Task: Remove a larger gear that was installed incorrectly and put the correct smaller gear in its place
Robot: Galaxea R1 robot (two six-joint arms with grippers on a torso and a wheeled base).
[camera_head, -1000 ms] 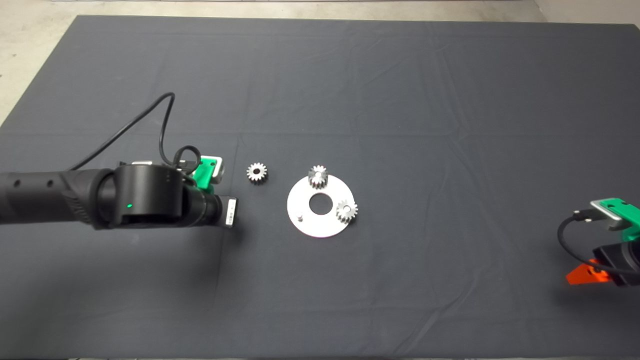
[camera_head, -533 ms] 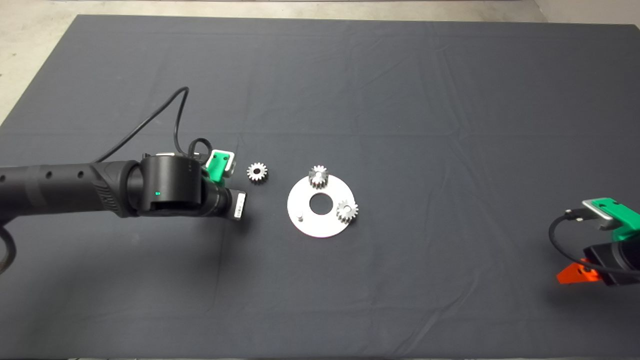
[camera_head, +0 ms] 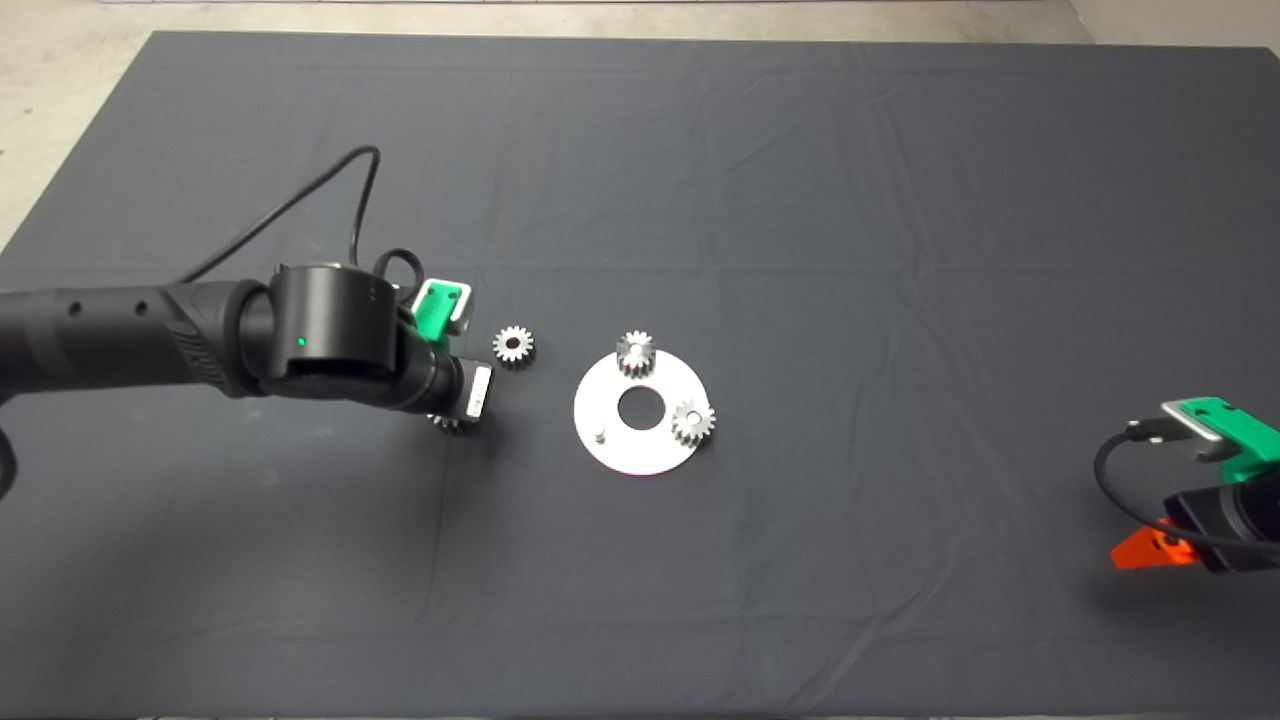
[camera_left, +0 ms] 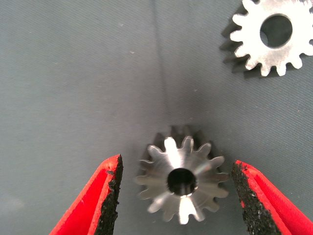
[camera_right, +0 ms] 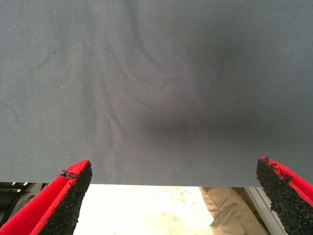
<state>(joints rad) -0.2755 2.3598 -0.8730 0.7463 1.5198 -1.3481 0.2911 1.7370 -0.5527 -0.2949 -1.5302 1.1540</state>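
Head view: the left hand (camera_head: 455,405) reaches in over the dark mat (camera_head: 800,200) that covers the desk, hanging just beside the round silver plate (camera_head: 612,452). A sliver of the larger gear (camera_head: 446,424) peeks out from under the wrist. The smaller gear (camera_head: 513,345) lies flat on the mat between the left hand and the plate, touching neither. On the plate, 2 other gears (camera_head: 636,353) (camera_head: 693,422) sit on their posts, and 1 bare peg (camera_head: 598,434) stands empty. The right hand (camera_head: 1150,548) waits at the mat's lower right edge, well apart from everything.

Left wrist view: the larger gear (camera_left: 182,180) lies flat on the mat between the 2 red fingers (camera_left: 108,196), which stand apart with a gap on each side, so nothing is clamped. The smaller gear (camera_left: 270,36) shows near it, also flat on the mat.

Right wrist view: the right hand's fingers (camera_right: 73,196) are spread wide over bare mat, holding nothing.

Judged from this, the removal looks done: the larger gear is off the plate and set down on the mat, free of the hand. What is left is to grasp the smaller gear, carry it to the empty peg and seat it there, apart from its 2 neighbours.
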